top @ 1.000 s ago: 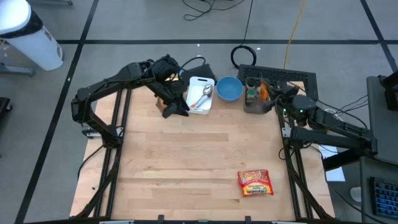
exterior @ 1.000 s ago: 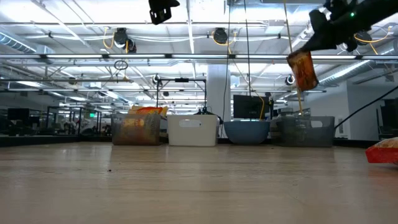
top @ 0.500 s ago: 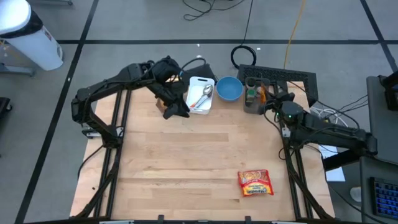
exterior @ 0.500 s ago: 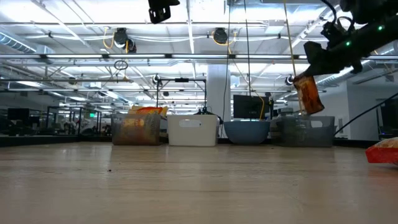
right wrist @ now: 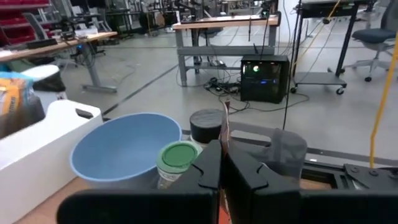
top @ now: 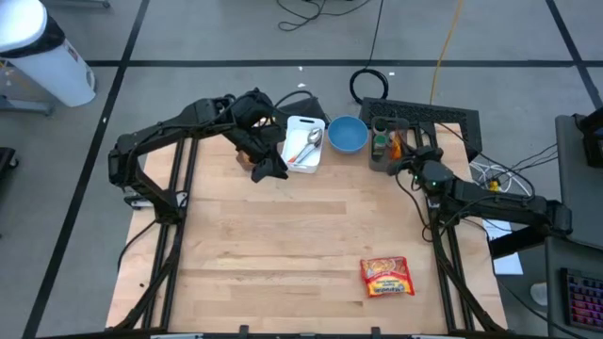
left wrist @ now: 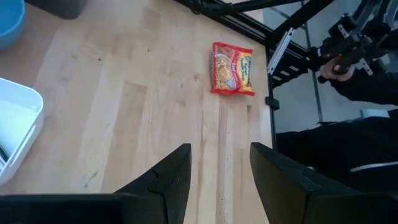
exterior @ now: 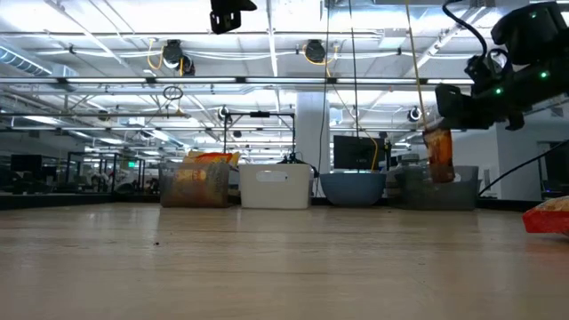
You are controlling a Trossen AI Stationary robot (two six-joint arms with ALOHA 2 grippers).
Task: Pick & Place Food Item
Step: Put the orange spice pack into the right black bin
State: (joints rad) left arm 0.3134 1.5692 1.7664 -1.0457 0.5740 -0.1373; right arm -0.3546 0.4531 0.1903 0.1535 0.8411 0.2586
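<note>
While the right gripper (exterior: pixel 440 114) is pinching a small orange packet (exterior: pixel 438 153) shut between its fingers, it is hanging that packet just above the grey bin (top: pixel 388 151) at about one o'clock on the table, so I judge the carry nearly done and the drop outstanding. Down at five o'clock, a red noodle packet (top: pixel 387 277) is lying flat, untouched. Over at eleven o'clock, the left gripper (left wrist: pixel 214 171) is hovering half open, holding nothing, near the white bin (top: pixel 303 143) and blue bowl (top: pixel 347 135). Bare pale wood (top: pixel 283 245) is filling the middle; beyond, workbenches and ceiling lights are stretching away.
</note>
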